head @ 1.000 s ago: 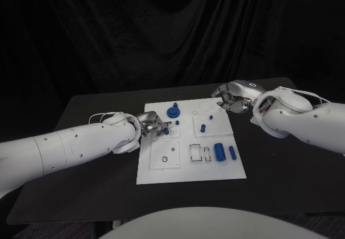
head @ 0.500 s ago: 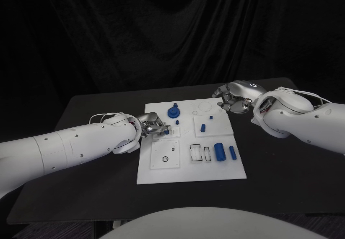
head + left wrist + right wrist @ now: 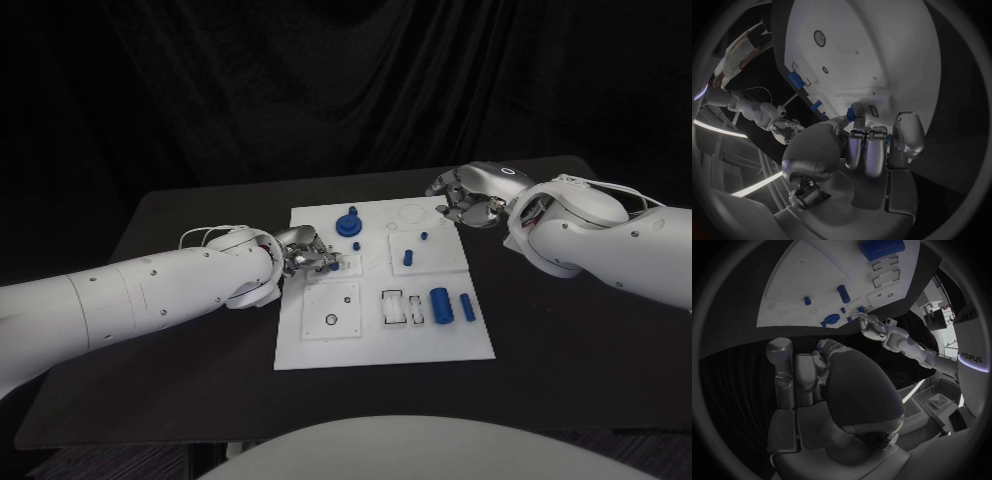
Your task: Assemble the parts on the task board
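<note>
- We see the left hand (image 3: 303, 250) at the left edge of the task board (image 3: 378, 345), its fingers closed round a small blue part (image 3: 853, 113); the left wrist view shows that piece pinched at the fingertips (image 3: 870, 145), right against the white surface.
- We judge the step in hand to be seating this piece into the board near that edge. The next move calls for lining it up over its hole and pressing it down straight.
- The right hand (image 3: 464, 198) hangs off the board's far right corner with its fingers curled in and nothing in them.
- Other blue pieces are on the board: a round knob (image 3: 348, 224) near the far edge, a short peg (image 3: 407, 257) in the middle, and a thick cylinder (image 3: 440, 305) beside a thin cylinder (image 3: 466, 307) nearer us.
- We cannot tell whether the held piece is already in a socket: the fingers cover its base, and its shape is too small to read.
</note>
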`<action>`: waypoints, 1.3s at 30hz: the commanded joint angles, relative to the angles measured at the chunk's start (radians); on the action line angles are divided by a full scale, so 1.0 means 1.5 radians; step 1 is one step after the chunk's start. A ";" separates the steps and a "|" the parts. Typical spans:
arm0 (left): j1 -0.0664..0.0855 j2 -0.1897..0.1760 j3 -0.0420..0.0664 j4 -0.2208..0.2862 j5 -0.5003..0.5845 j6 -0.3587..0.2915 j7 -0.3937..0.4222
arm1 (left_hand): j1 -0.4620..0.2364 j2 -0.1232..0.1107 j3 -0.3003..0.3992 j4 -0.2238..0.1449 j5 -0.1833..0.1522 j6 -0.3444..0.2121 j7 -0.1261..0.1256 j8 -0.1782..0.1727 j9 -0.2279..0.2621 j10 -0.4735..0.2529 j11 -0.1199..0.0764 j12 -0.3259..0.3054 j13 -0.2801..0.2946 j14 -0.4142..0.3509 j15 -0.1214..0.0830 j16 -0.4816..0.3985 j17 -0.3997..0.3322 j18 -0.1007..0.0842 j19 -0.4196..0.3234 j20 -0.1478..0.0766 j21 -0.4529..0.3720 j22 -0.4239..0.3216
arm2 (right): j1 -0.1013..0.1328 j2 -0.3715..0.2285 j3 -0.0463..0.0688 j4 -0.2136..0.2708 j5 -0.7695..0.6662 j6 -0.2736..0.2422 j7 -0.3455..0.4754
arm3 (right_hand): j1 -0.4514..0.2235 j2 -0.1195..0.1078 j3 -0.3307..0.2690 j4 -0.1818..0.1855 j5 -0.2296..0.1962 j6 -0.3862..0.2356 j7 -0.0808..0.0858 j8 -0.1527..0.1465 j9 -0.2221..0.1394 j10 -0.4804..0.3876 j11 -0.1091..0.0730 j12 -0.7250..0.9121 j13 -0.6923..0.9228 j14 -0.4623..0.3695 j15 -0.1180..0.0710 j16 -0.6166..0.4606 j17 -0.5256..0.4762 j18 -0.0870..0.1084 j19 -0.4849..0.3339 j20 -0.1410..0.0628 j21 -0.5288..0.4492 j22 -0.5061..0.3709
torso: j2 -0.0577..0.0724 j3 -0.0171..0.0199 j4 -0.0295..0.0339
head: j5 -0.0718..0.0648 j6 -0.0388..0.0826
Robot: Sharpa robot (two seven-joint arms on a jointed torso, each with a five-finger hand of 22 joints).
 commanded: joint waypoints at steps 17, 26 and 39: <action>-0.003 0.000 0.000 0.000 0.002 -0.006 0.022 | -0.021 -0.018 0.031 -0.002 -0.006 0.017 -0.002 -0.015 -0.005 0.070 -0.008 0.002 0.175 0.069 -0.008 0.002 0.175 0.004 -0.001 -0.006 -0.010 0.000 | -0.002 0.001 0.001 0.000 -0.002 0.006 -0.012 | -0.010 -0.001 0.007 0.000 0.002 0.011 0.003 0.002 -0.001 -0.009 0.001 -0.006 -0.005 -0.001 0.002 -0.004 -0.001 -0.002 -0.004 0.001 -0.004 0.061 | 0.000 -0.0001 0.0000 | 0.000 0.000; -0.004 -0.003 0.000 0.005 0.002 -0.036 0.051 | -0.017 -0.032 0.064 -0.026 0.027 0.013 0.000 -0.025 -0.005 0.070 -0.007 0.002 0.175 0.069 -0.007 0.002 0.175 0.005 -0.004 -0.005 -0.017 -0.001 | -0.002 0.000 0.001 0.000 -0.002 0.004 -0.012 | -0.010 -0.002 0.007 0.000 0.002 0.010 0.003 0.001 -0.002 -0.011 0.001 -0.007 -0.007 -0.002 0.002 -0.004 -0.002 -0.001 -0.005 0.001 -0.005 0.061 | 0.000 0.0002 0.0001 | 0.000 0.000; -0.006 -0.013 0.000 0.016 0.002 -0.083 0.070 | -0.020 -0.039 0.082 -0.033 0.040 0.009 0.002 -0.033 -0.008 0.070 -0.005 0.002 0.175 0.069 -0.005 0.002 0.175 0.005 -0.005 -0.004 -0.021 -0.002 | -0.002 0.000 0.001 -0.001 -0.002 0.004 -0.013 | -0.010 -0.002 0.008 -0.001 0.003 0.010 0.003 0.001 -0.002 -0.011 0.002 -0.008 -0.008 -0.002 0.003 -0.005 -0.002 -0.001 -0.005 0.002 -0.005 0.060 | 0.000 0.0000 0.0007 | 0.000 0.000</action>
